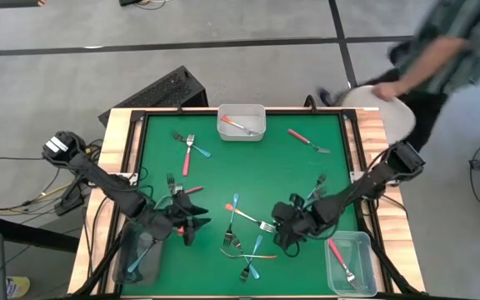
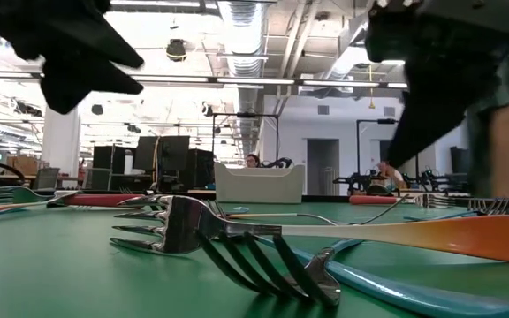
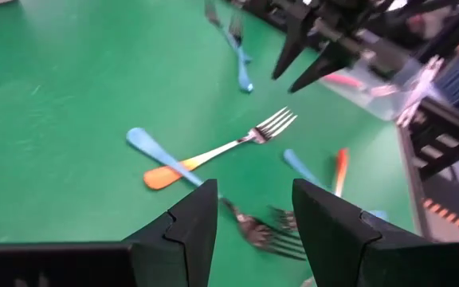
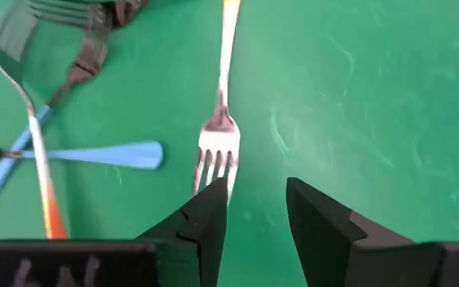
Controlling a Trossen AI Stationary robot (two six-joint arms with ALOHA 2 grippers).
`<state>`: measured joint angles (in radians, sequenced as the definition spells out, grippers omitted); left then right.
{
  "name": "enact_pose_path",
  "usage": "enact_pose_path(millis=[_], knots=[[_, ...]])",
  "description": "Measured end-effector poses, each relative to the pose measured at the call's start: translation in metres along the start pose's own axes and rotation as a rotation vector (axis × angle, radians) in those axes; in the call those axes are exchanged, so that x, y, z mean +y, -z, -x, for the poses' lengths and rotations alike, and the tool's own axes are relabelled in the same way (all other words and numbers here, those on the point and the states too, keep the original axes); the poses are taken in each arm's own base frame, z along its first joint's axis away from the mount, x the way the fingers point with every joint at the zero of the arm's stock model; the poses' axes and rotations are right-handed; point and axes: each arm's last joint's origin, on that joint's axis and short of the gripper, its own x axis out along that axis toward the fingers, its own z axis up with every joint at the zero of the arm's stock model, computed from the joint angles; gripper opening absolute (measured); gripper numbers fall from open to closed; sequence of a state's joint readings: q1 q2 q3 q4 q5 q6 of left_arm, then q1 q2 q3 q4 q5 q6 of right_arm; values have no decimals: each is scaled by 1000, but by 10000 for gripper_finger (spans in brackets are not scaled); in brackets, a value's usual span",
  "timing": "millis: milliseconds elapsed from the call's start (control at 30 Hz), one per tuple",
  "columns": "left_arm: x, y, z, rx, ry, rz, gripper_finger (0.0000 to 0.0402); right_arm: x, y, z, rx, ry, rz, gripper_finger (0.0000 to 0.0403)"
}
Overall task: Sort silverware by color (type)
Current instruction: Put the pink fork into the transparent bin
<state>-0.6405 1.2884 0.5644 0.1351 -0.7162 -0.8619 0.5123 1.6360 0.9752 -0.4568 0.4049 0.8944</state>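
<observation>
Several forks lie flat on the green table (image 1: 257, 167), their handles light blue, orange or red-pink. An orange-handled fork (image 1: 248, 218) lies in the middle, crossing a blue one (image 3: 162, 151). My left gripper (image 1: 192, 227) hangs open above the mat, near-left of this pair, which shows ahead of it in the left wrist view (image 3: 253, 211). My right gripper (image 1: 286, 235) is open to the right of the pair. The orange fork's tines (image 4: 213, 151) lie just ahead of one of its fingers (image 4: 205, 215). In the low view both grippers (image 2: 78, 53) (image 2: 431, 71) are off the table.
Three bins sit at the table's edges: far middle (image 1: 241, 122) with a red-pink fork, near left (image 1: 140, 254) with a blue fork, near right (image 1: 350, 260) with a red-pink fork. More forks cluster near the near edge (image 1: 244, 254). A person (image 1: 440, 50) stands past the far right corner.
</observation>
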Motion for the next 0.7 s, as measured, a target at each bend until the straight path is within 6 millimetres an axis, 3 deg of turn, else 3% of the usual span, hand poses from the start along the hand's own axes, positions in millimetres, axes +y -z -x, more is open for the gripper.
enact_pose_path(millis=[200,700], knots=[[-8,7,10,-41,13,8,150,3,7,4,0,12,8,155],[-7,9,8,-74,-35,-8,150,11,-2,1,-67,-67,-47,155]])
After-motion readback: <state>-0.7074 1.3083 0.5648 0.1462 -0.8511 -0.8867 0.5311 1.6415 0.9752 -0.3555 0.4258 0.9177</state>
